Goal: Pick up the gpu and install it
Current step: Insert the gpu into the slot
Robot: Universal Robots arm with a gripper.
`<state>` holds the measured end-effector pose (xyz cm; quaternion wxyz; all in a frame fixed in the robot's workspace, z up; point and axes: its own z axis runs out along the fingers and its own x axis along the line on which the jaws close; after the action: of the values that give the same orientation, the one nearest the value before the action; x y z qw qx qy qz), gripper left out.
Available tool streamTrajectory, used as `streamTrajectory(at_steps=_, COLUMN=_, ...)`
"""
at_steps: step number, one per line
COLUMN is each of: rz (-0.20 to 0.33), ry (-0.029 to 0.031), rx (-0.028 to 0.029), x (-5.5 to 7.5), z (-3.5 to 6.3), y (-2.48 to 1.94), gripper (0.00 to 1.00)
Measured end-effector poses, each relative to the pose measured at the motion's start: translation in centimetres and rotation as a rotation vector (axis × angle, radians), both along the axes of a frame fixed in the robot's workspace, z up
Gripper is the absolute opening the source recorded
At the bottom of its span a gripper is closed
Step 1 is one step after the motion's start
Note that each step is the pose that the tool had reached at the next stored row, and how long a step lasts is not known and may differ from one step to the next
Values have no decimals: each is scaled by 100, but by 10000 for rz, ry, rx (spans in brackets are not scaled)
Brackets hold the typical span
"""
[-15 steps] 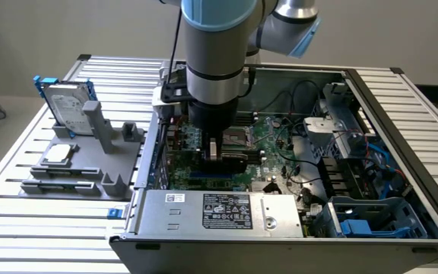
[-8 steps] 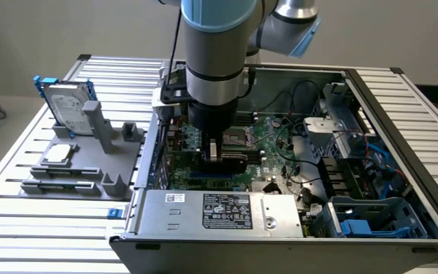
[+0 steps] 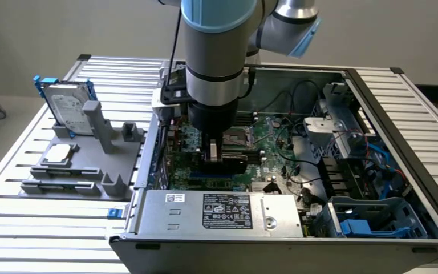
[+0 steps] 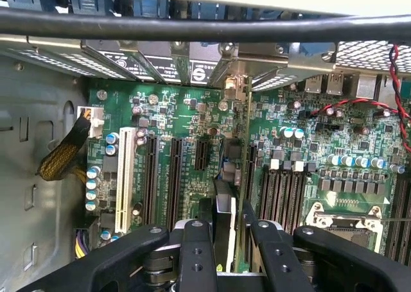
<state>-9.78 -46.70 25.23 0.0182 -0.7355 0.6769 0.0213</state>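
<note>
Beside the computer case (image 3: 280, 257), on the exterior view's left, a grey fixture (image 3: 74, 168) on the tabletop (image 3: 21, 228) carries the hard drive (image 3: 68, 111) and the processor chip (image 3: 59, 152). Inside the case, my gripper (image 3: 214, 153) reaches down over the motherboard (image 3: 276, 134) and pinches the gpu (image 3: 232, 160) by its upper edge. In the wrist view the gpu (image 4: 225, 205) stands edge-on between the fingers (image 4: 192, 247), among the case's expansion slots (image 4: 174, 176), with its end bracket (image 4: 235, 86) toward the case's rear wall. I cannot tell whether its lower edge sits in a slot. My worry is a slight tilt in the grip: the edge could land beside the slot, or the bracket could catch the case's rear openings. Pressing then would flex the board. Further right in the case, the drive bay (image 3: 371, 211) stands well apart.
</note>
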Motion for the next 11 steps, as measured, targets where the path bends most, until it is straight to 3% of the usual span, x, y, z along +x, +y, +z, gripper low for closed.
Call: streamTrajectory(at_steps=11, rz=44, ry=-2, rx=1, x=11, z=-13, y=-3, gripper=27)
